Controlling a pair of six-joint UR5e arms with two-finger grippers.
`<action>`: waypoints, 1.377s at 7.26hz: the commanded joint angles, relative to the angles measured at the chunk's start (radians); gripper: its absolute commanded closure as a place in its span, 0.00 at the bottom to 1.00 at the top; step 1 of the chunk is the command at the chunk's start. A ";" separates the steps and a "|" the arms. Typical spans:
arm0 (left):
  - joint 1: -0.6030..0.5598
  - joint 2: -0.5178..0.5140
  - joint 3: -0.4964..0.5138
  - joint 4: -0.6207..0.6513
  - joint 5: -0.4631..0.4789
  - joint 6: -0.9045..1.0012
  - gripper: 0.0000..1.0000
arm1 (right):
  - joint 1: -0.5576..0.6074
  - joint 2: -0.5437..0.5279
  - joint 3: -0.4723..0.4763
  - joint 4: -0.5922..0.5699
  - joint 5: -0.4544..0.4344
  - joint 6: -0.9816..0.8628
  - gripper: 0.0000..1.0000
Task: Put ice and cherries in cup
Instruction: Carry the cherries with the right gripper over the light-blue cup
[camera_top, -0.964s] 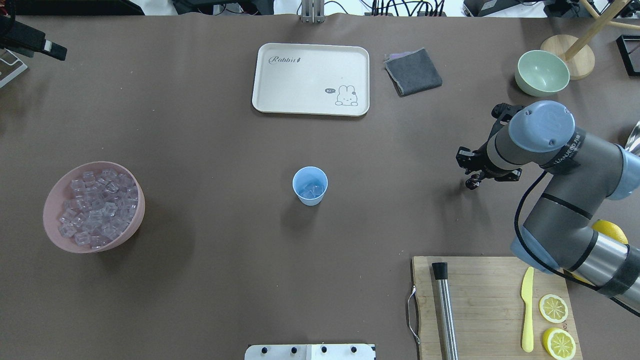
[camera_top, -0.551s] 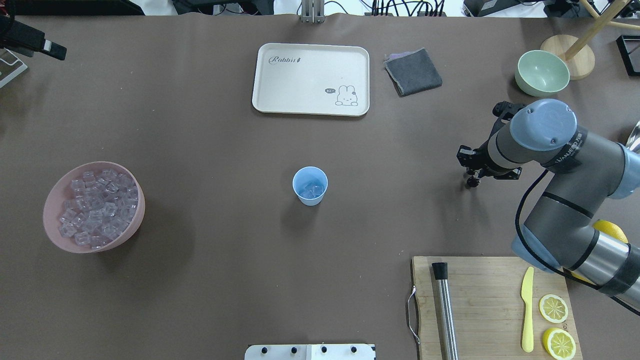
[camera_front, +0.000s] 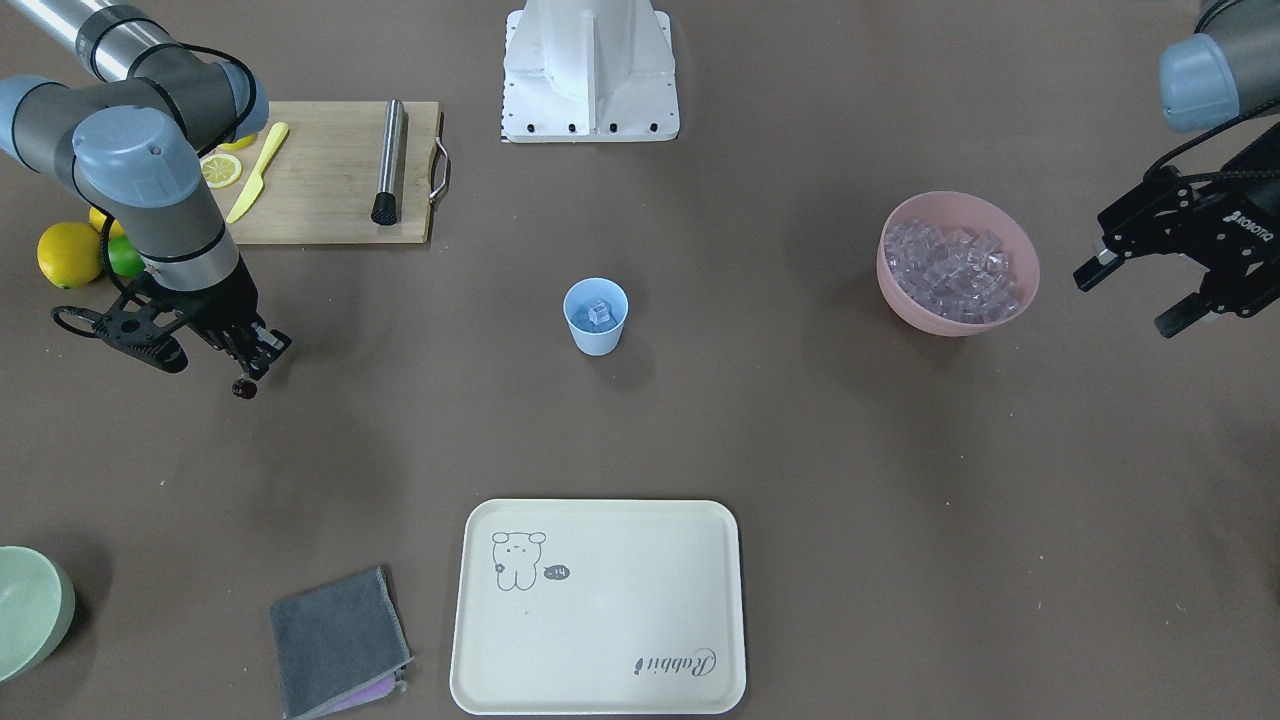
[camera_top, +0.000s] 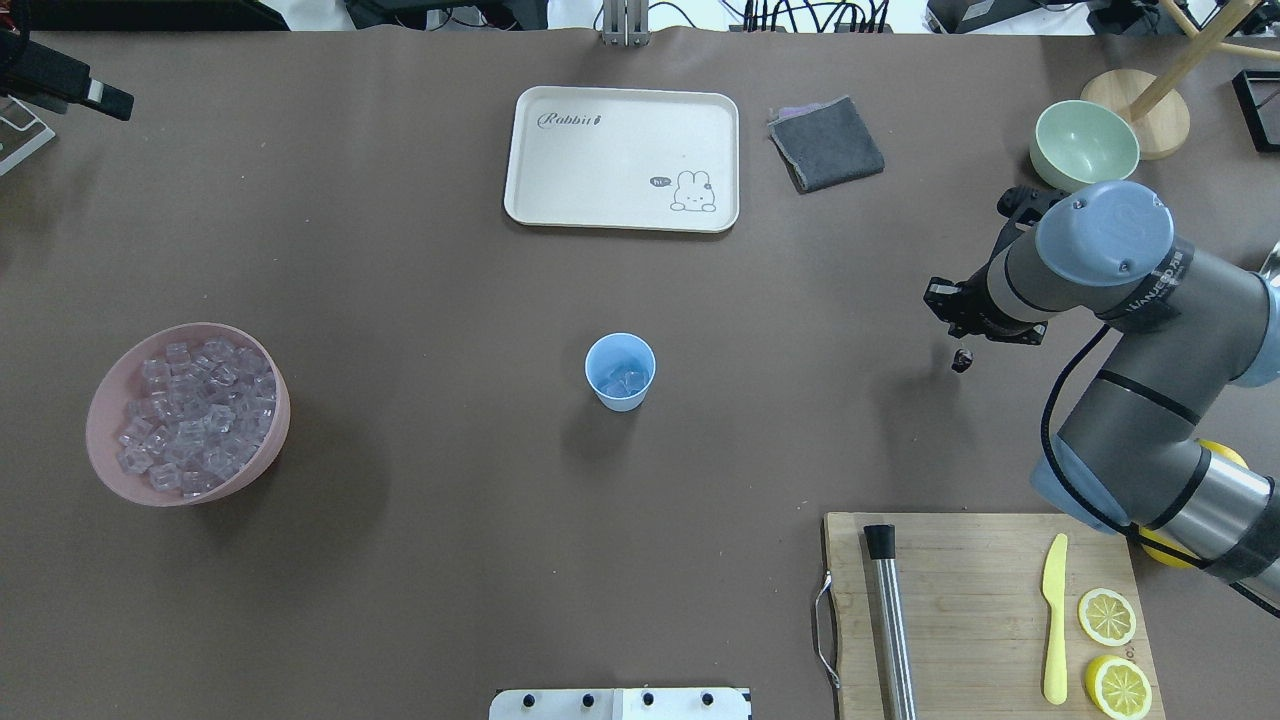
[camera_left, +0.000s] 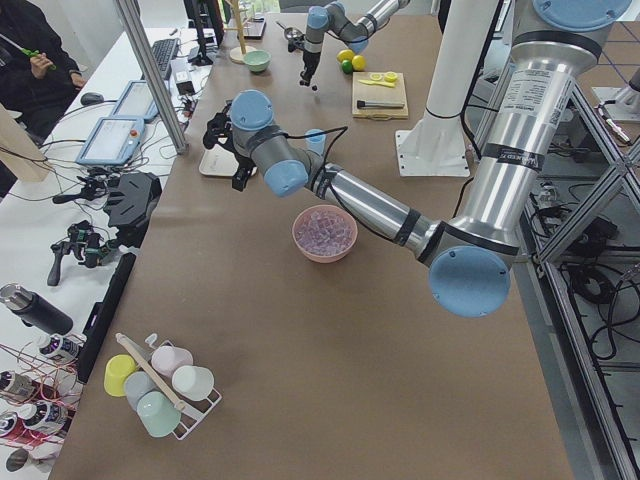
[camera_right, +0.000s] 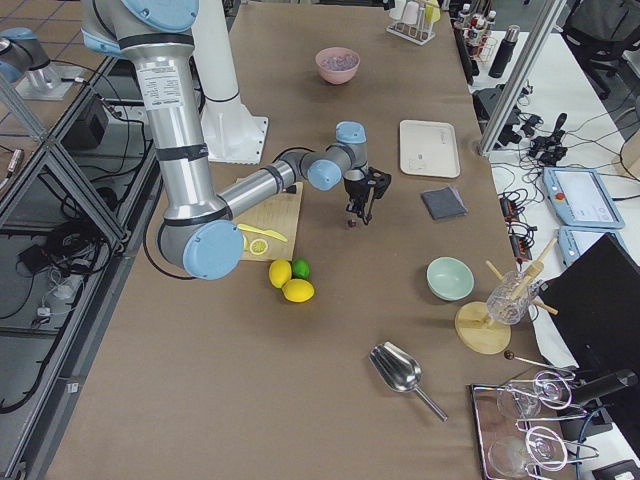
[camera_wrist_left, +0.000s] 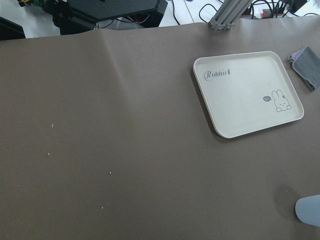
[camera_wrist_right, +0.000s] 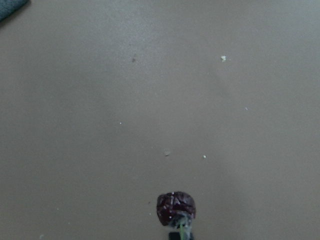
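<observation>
We see the right fingers (camera_front: 258, 350) clenched on the cherries (camera_front: 243, 389), which dangle just below the tips, above the bench (camera_front: 800, 450); left fingers (camera_front: 1100, 268) spread apart.

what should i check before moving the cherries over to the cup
1. Cherries held: ok. The cherries hang by their stem below the right pincer.
2. Grip firmness on the stem: cannot tell.
3. Cup upright, mouth open: ok. The cup stands at mid table.
4. Ice in the cup: ok. The ice sits low, with room above.
5. Path to the cup: ok, only bare table between.
6. Left pincer clear: ok. It is open, beyond the pink bowl.
</observation>
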 joint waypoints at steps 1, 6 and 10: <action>-0.001 0.000 0.001 0.000 -0.001 0.000 0.02 | 0.026 0.013 0.053 0.000 0.022 -0.004 1.00; 0.002 0.008 0.014 0.000 0.002 -0.002 0.02 | -0.117 0.316 0.041 0.018 0.021 0.004 1.00; -0.001 0.049 0.029 0.000 0.003 0.002 0.02 | -0.220 0.387 -0.041 0.293 -0.054 0.000 1.00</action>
